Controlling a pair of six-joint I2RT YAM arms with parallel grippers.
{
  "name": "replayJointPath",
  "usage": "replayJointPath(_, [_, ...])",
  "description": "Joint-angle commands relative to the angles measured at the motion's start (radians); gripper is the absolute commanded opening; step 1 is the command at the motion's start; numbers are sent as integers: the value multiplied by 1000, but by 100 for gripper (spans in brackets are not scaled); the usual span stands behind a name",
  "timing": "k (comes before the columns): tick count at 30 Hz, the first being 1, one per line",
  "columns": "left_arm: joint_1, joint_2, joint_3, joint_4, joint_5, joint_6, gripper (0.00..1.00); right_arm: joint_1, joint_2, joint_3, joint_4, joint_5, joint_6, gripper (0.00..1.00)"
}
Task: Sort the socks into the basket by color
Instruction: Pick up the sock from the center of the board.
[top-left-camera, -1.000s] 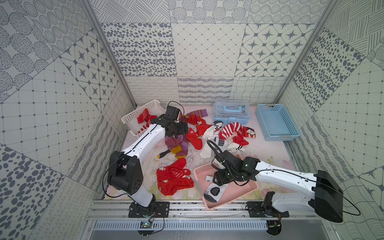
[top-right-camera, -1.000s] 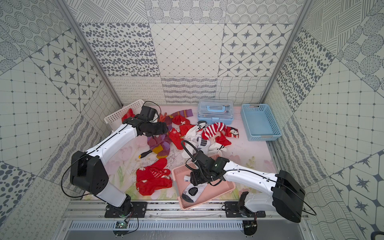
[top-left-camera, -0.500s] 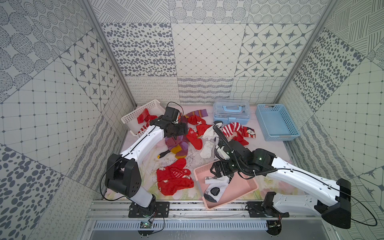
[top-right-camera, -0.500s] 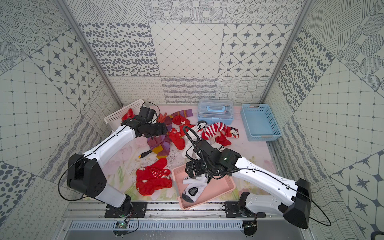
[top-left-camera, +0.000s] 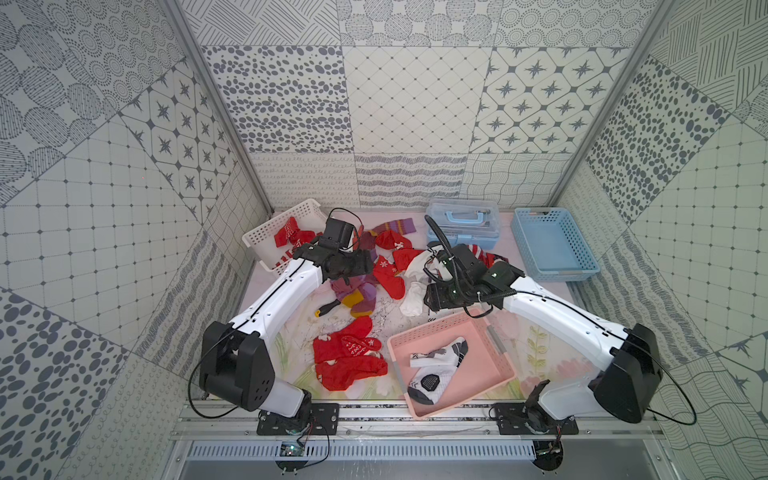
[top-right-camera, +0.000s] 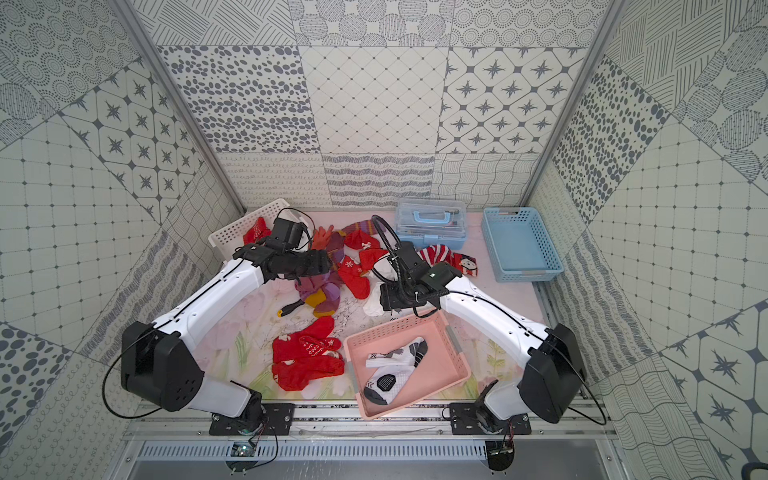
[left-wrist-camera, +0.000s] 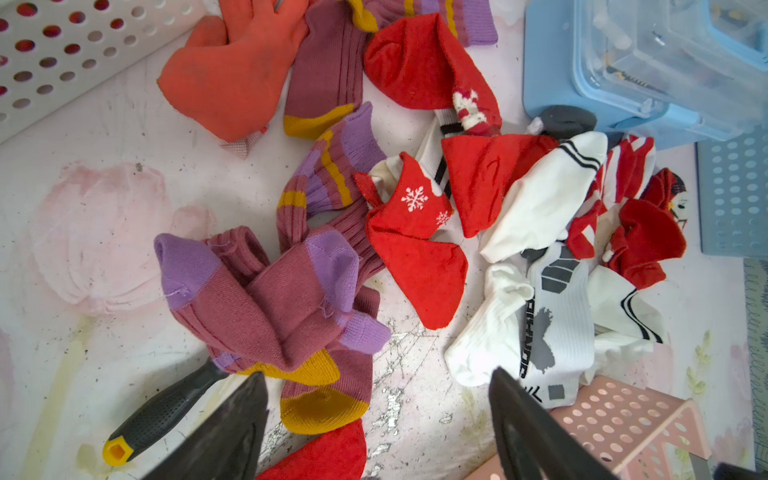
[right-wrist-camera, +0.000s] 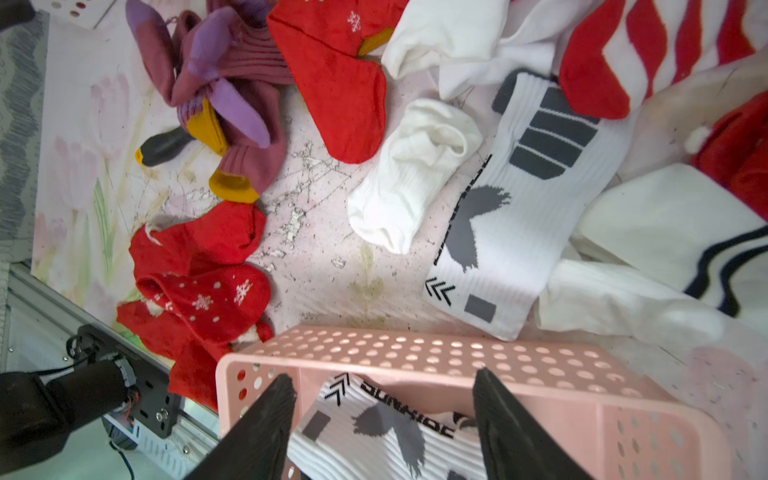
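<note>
Right gripper (right-wrist-camera: 380, 419) with jaws apart and empty above pink basket (right-wrist-camera: 415, 353); white socks (right-wrist-camera: 490, 232) on desk just beyond it, best pinched mid-fold to avoid snagging neighbouring red socks (right-wrist-camera: 345, 83).

Black lettering, partly readable as "SUNRIDE", runs along a white sock (right-wrist-camera: 386, 432) in the pink basket (right-wrist-camera: 415, 353), lower frame.
</note>
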Motion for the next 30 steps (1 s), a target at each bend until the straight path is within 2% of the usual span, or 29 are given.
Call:
replayJointPath(1, [-11, -2, 2, 10, -2, 0, 84, -5, 108, 66, 61, -35, -50, 67])
replayJointPath(8, [-11, 34, 43, -21, 28, -2, 84, -13, 341, 206, 70, -69, -61, 75])
replayJointPath(11, [-11, 4, 13, -1, 23, 0, 84, -20, 412, 251, 82, -60, -62, 73])
replayJointPath(16, [-11, 16, 47, -46, 42, 17, 84, -28, 523, 340, 30, -49, -55, 67])
replayJointPath(21, [-9, 17, 95, -87, 29, 56, 84, -28, 571, 361, -18, -43, -49, 62])
replayJointPath(23, [-7, 15, 106, -99, 35, 63, 84, -28, 575, 354, -30, -44, -49, 57])
replayJointPath(30, [-6, -16, 77, -89, 76, 61, 84, -28, 539, 310, -46, -60, -44, 15])
